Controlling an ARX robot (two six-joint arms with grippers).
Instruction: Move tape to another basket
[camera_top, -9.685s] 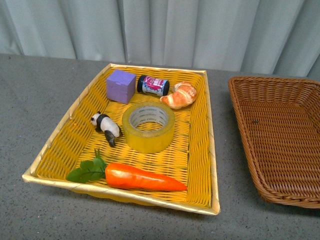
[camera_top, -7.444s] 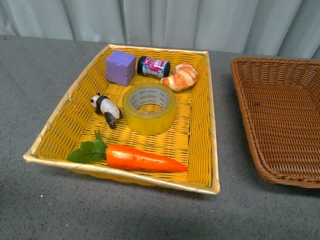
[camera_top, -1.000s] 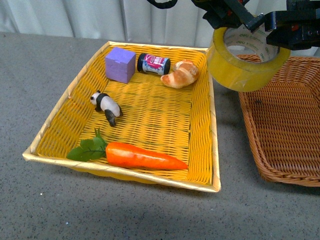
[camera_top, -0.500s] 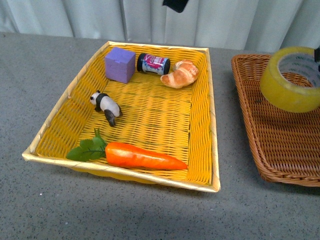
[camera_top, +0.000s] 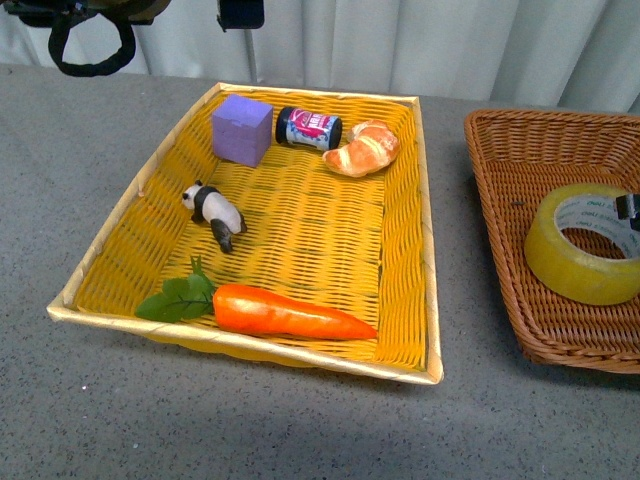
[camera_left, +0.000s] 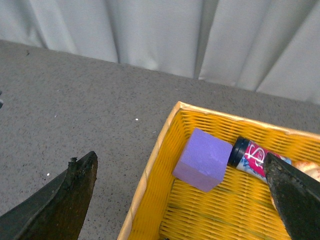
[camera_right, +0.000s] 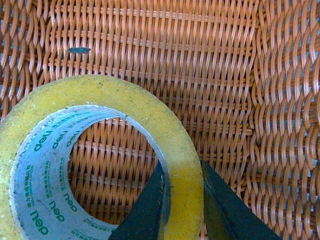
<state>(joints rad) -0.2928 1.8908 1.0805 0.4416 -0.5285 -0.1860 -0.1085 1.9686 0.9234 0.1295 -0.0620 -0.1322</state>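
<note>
Grey counter (camera_top: 250, 430). Yellow woven basket (camera_top: 427, 250) mid-counter, leaning toward left edge. Brown wicker basket (camera_top: 500, 230) at right edge, apart from yellow one. Tape (camera_top: 570, 268) low inside brown wicker basket, hole up; contact with floor unclear. Right hand (camera_right: 182, 167) nipped on roll's wall, one finger in core, one outside. Left hand (camera_left: 177, 160) spread wide, holding nothing, above yellow basket's far-left corner. In yellow basket: carrot (camera_top: 285, 312) toward near edge; purple cube (camera_top: 241, 130), croissant (camera_top: 362, 148), jar (camera_top: 308, 128) along far edge; toy panda (camera_top: 213, 211) between.
</note>
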